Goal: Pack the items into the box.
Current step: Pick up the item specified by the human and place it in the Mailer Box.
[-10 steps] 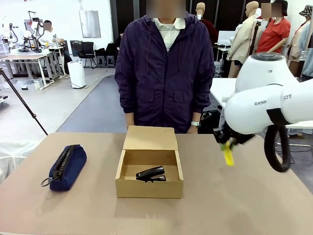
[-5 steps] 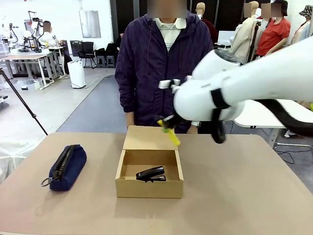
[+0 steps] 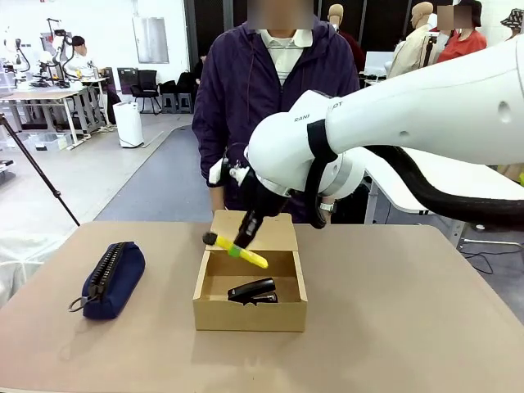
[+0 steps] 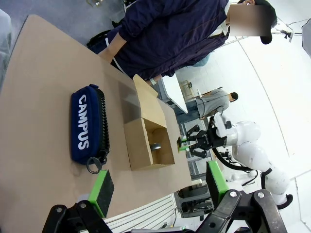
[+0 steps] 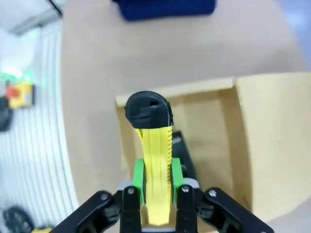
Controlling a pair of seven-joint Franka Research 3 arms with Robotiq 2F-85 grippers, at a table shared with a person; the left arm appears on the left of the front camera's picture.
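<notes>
On the robot's left, the left hand (image 4: 159, 187) stands with fingers apart, empty. A blue pencil case (image 3: 113, 278) lies left on the tabletop (image 3: 409, 327). At centre, the open box (image 3: 250, 315) holds the black stapler (image 3: 254, 290). Above its left wall, the right hand (image 3: 236, 248) is clamped on the yellow utility knife (image 3: 252, 258).

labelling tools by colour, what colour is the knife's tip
Black tip on the yellow utility knife; the right wrist view shows it best.
</notes>
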